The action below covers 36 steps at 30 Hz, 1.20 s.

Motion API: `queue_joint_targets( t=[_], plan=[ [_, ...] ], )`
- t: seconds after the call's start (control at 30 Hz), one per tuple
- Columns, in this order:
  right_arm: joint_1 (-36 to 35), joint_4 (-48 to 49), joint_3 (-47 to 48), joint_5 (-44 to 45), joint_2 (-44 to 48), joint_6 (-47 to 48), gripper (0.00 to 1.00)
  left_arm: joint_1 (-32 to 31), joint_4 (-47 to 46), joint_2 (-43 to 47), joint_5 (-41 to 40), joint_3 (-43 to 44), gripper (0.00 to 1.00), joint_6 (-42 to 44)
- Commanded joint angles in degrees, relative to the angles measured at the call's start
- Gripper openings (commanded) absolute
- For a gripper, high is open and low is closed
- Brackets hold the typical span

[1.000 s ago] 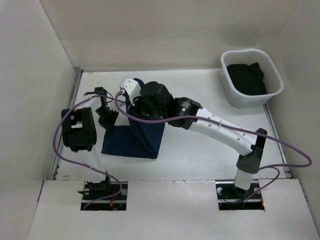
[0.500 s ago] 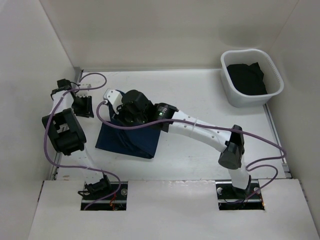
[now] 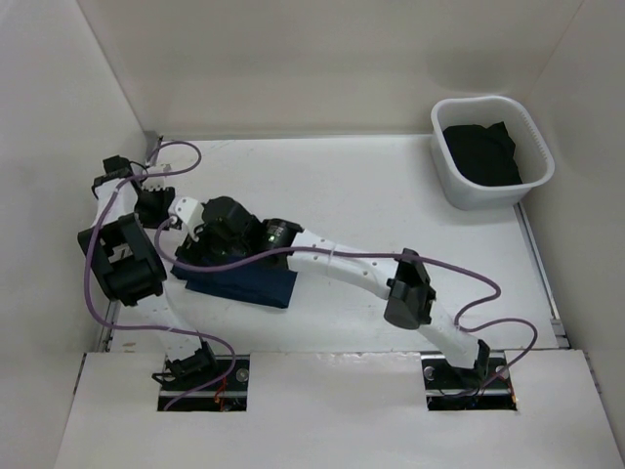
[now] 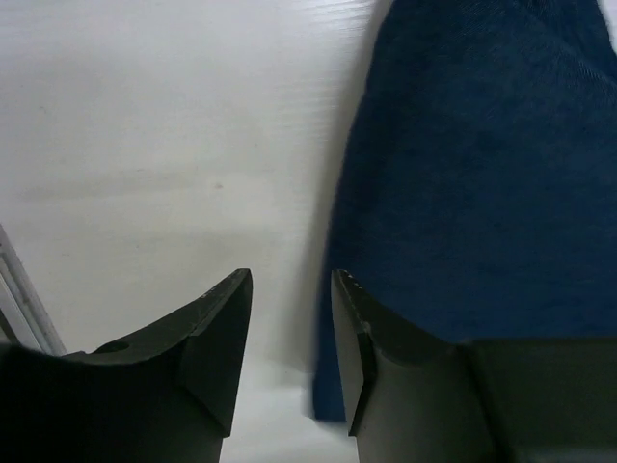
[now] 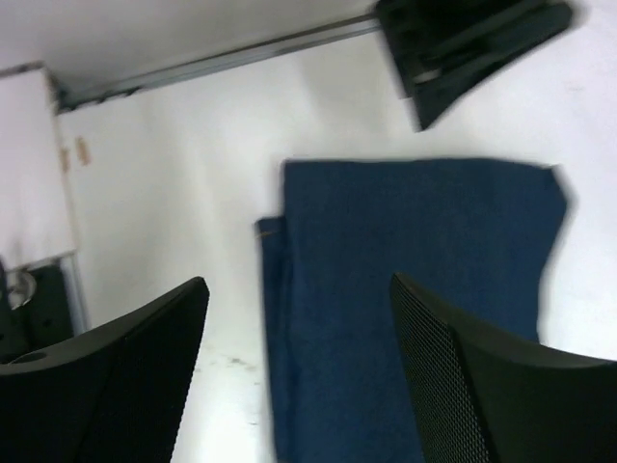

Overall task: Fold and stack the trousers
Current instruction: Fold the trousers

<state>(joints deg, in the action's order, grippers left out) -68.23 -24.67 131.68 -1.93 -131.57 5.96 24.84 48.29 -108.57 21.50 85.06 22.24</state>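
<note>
Folded navy trousers (image 3: 249, 285) lie left of centre on the white worktop (image 3: 391, 200). The right arm (image 3: 332, 262) reaches over them, with the left arm (image 3: 122, 259) just beside. A basket (image 3: 536, 147) holding dark cloth sits far right.

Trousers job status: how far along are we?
Done: the trousers lie flat as a compact folded rectangle. In hand: nothing gripped; right claw hangs open over them, left claw open beside their edge. Left: likely the stacking; no pile shows under them yet.

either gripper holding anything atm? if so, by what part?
Nothing held. Left gripper is open over the table beside the trousers; right gripper is open wide above them, no cloth between its fingers.
</note>
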Motion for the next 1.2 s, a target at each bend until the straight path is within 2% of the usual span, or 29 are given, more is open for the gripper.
queue_joint_targets(
  t=[0.0, 0.1, 0.17, 0.23, 0.37, 0.43, 0.5, 0.63, 0.83, 1.0, 1.07, 1.1, 1.17],
  plan=[
    [-4.0, 5.8, 3.1, -2.9, 0.5, -0.6, 0.79, 1.6, 0.2, 1.5, 1.6, 1.8, 0.39, -0.1],
    [-3.6, 7.2, -0.5, -1.2, 6.0, -5.1, 0.72, 1.8, 1.6, 2.8, 1.3, 3.2, 0.40, 0.5],
    [-1.4, 8.3, -9.6, 1.7, 12.7, -11.0, 0.69, 1.4, 3.2, 4.5, 1.9, 3.4, 0.41, 1.0],
    [0.9, 10.9, -23.4, 6.1, 20.3, -18.7, 0.65, -1.1, 3.8, 6.4, 2.2, 1.9, 0.42, 2.0],
    [6.2, 12.4, -48.7, 14.6, 32.2, -38.3, 0.70, -6.2, 2.4, 7.9, -0.9, -3.8, 0.44, 3.4],
    [9.4, 13.1, -57.8, 13.8, 35.5, -49.0, 0.74, -7.3, 0.6, 6.6, -4.5, -6.3, 0.44, 3.2],
    [11.5, 16.4, -63.6, 10.0, 36.4, -55.1, 0.76, -7.5, -1.0, 5.4, -6.2, -8.3, 0.44, 2.6],
    [11.8, 25.1, -67.3, 3.1, 33.1, -57.4, 0.80, -7.7, -2.2, 3.6, -6.9, -11.3, 0.44, 3.0],
    [12.8, 27.6, -69.1, -2.4, 29.9, -62.6, 0.83, -7.8, -4.1, 3.6, -7.7, -14.7, 0.44, 3.2],
    [12.9, 29.2, -64.1, -8.8, 21.6, -63.6, 0.83, -7.5, -5.4, 3.6, -6.9, -16.4, 0.43, 3.1],
    [13.5, 29.9, -63.0, -10.7, 19.5, -64.3, 0.79, -7.3, -5.5, 3.6, -6.6, -16.6, 0.43, 2.8],
    [13.9, 30.2, -62.9, -11.2, 18.9, -65.2, 0.73, -7.2, -5.5, 3.9, -6.6, -16.6, 0.43, 2.8],
    [15.0, 31.1, -64.9, -11.5, 19.0, -67.7, 0.56, -7.1, -5.2, 4.5, -6.6, -16.5, 0.43, 3.1]
  ],
)
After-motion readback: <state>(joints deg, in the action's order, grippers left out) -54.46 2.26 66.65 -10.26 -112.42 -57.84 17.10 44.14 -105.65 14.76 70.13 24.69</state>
